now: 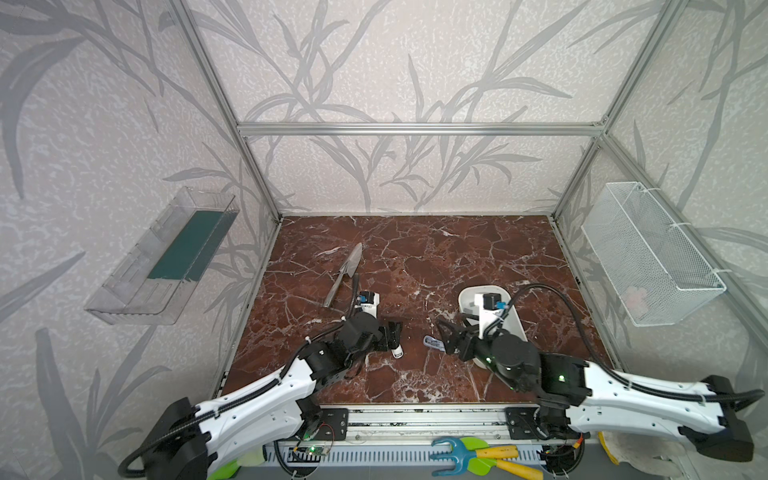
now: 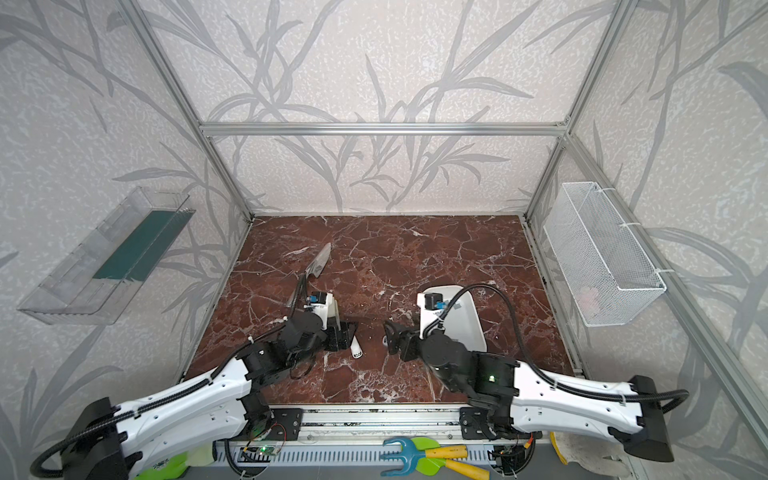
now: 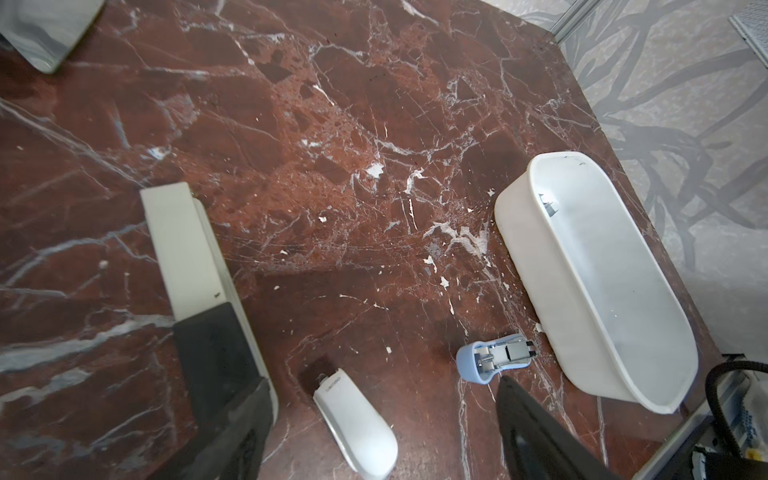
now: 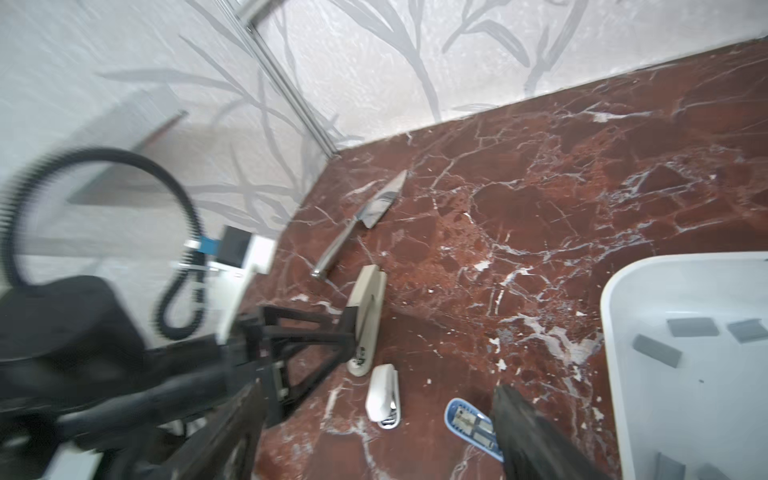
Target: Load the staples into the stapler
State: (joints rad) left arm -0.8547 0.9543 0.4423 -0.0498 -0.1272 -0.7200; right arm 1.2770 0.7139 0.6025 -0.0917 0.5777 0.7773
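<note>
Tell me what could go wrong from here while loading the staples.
The blue stapler lies loose right by the open right gripper; a sideways move could knock it away. The staples lie flat in the white tray, so pinching one may slip or break the strip. The knife lies bare on the table; a wide swing could hit it.

1. You have soft, even light in both top views; shadows on the marble tabletop [image 1: 415, 257] around the white tray [image 1: 467, 296] are faint.
2. In the right wrist view, the black cable [image 4: 104, 151], well apart from the tray, smears with motion blur.
</note>
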